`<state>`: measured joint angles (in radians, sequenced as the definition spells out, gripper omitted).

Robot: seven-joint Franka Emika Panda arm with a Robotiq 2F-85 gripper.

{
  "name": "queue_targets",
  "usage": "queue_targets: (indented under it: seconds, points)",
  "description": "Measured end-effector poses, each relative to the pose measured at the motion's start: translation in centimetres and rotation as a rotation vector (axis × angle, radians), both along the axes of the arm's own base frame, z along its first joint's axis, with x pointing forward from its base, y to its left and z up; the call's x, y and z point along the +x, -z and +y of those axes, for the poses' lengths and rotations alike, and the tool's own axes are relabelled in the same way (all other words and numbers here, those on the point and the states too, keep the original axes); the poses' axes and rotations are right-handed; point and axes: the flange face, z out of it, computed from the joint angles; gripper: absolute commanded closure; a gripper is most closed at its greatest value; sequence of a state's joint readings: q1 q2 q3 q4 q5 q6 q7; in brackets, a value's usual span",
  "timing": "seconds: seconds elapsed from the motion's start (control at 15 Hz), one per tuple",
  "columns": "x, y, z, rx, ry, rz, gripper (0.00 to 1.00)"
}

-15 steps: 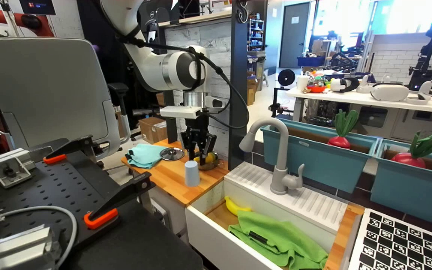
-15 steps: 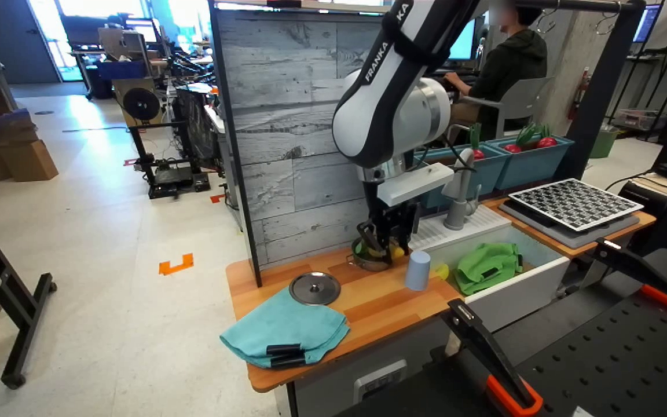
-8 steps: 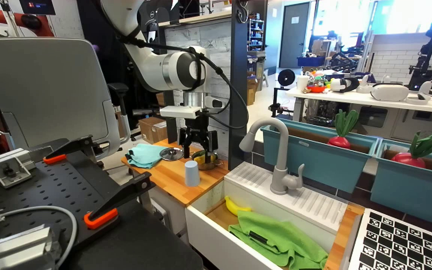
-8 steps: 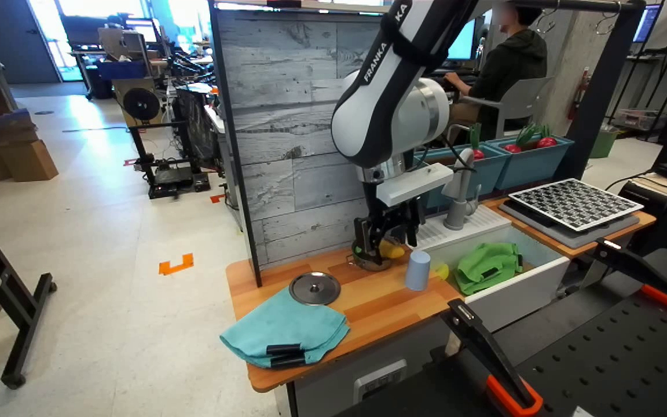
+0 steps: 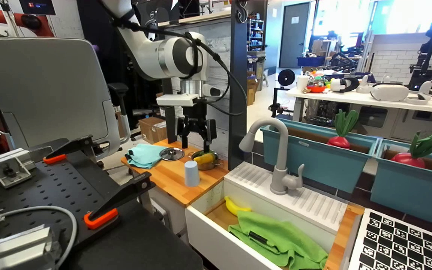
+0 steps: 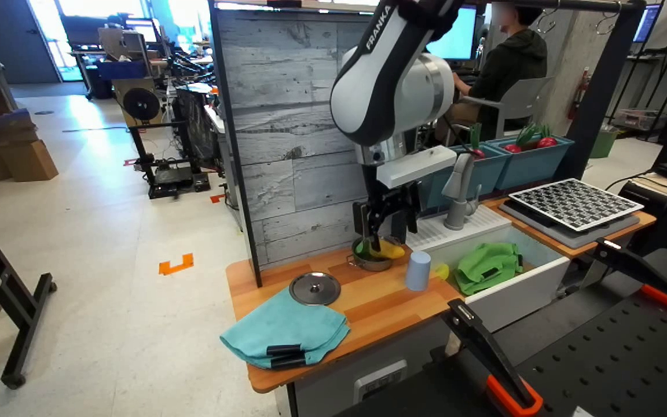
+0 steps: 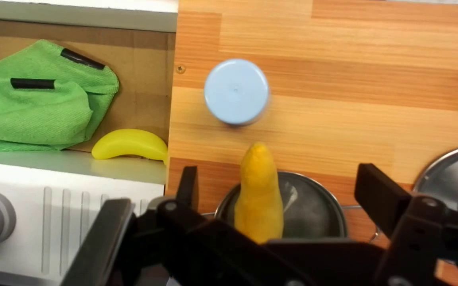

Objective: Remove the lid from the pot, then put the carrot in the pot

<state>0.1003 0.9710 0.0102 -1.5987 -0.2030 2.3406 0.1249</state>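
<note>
A whitewashed grey plank panel point(image 6: 299, 116) backs the striped light-wood worktop point(image 6: 368, 313). The orange-yellow, tapering toy carrot point(image 7: 259, 194) is in the small, squat, silver-grey metal pot point(image 6: 371, 266), slanting over the rim so that its blunt tip juts out toward the light-blue, round, bottom-up cup point(image 7: 236, 92); a patch of green inside the pot is probably its leafy end. The black two-fingered tool point(image 5: 195, 148) hangs just above, its fingers point(image 7: 378, 198) spread wide and nothing held between them. Seen from the wrist, the carrot lies below the gap, its long axis roughly square to the line from finger to finger, one finger on the side of the white sink point(image 5: 219, 243), the other toward the round grey metal lid point(image 6: 315, 288). Both look clear of the carrot in that view, though the height between them cannot be judged. The lid is off the pot, lying top side up over the edge of a folded teal cloth point(image 6: 287, 333). Both steps thus seem done, and the next move most likely calls for a straight rise: a sideways drift could let a finger nudge the overhanging tip and roll the carrot out. Should it need seating deeper, coming down in this same pose would pinch it across its narrow width.
</note>
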Motion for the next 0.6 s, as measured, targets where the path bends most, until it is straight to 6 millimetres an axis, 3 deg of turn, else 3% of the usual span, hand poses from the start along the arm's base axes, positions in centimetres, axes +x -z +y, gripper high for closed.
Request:
queue_targets:
  seconds: [0.27,0.6]
  points:
    - [-1.3,-4.2,1.2,0.011,-0.02,-0.014,0.0]
    - [-2.3,-4.6,1.5,0.009,-0.027,-0.003,0.0]
